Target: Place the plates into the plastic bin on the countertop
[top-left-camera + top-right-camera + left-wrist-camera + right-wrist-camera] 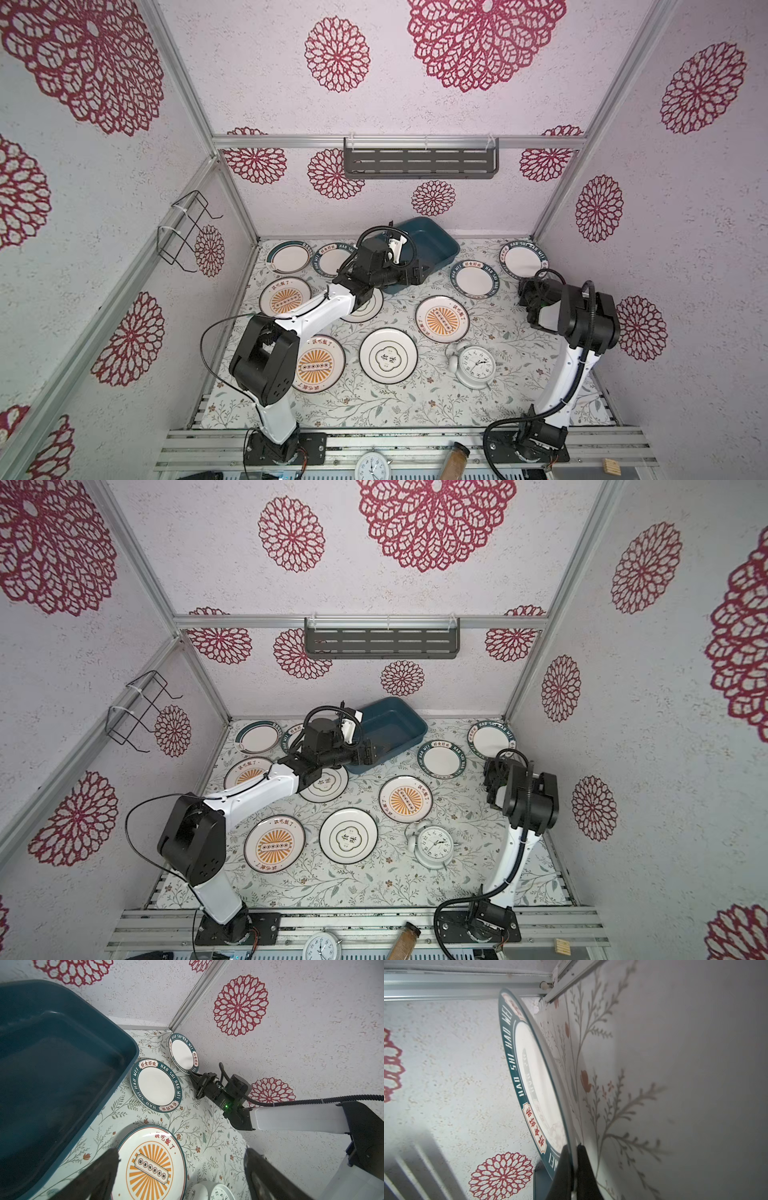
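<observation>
Plastic bin [428,243] empty, back centre of countertop [415,399], far rim near rear wall. Front strip of counter bare; alarm clock [476,365] front-right. Teal-rim plate [182,1053] sits in far corner, tight by R wall. R gripper [573,1147] pinched onto its rim. L gripper [180,1152] jaws wide, holding nothing, at bin's front corner.

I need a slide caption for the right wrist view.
Right gripper shut on the rim of a teal-rimmed plate over the leafy countertop.
</observation>
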Robot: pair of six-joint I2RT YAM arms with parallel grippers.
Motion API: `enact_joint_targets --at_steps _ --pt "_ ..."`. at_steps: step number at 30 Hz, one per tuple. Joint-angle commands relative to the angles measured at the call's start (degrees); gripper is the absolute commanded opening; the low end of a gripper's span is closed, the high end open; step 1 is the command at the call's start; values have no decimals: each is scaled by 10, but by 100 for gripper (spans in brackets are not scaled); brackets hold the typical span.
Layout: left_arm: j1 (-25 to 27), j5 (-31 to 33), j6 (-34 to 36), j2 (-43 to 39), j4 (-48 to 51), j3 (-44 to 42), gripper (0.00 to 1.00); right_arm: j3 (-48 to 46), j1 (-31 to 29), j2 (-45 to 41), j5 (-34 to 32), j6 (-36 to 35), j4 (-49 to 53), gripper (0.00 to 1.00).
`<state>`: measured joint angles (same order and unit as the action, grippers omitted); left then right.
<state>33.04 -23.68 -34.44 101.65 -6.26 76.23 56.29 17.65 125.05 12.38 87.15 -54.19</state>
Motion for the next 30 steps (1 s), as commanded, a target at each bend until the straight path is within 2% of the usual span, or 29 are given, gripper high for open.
enact_joint_targets --at_steps 1,5,12,17,20,23,30 --pt "-3 -8 0 -11 -15 -4 97 -16 -1 -9 -1 0 26 0" --pt "-3 -3 1 -16 -13 -8 97 -30 -1 -54 14 -9 18 0" --pt "-3 2 10 -21 16 -3 97 -63 -8 -145 93 -16 32 0" --pt "-4 0 20 -14 42 14 97 -98 -33 -272 107 -91 156 0" --pt "-11 -23 20 0 52 30 97 -73 -60 -336 145 -168 284 0" --pt "-28 -55 7 15 50 45 97 -53 -96 -394 152 -226 393 0" --pt "-78 -106 -40 58 40 81 100 -23 -188 -472 144 -281 476 0"
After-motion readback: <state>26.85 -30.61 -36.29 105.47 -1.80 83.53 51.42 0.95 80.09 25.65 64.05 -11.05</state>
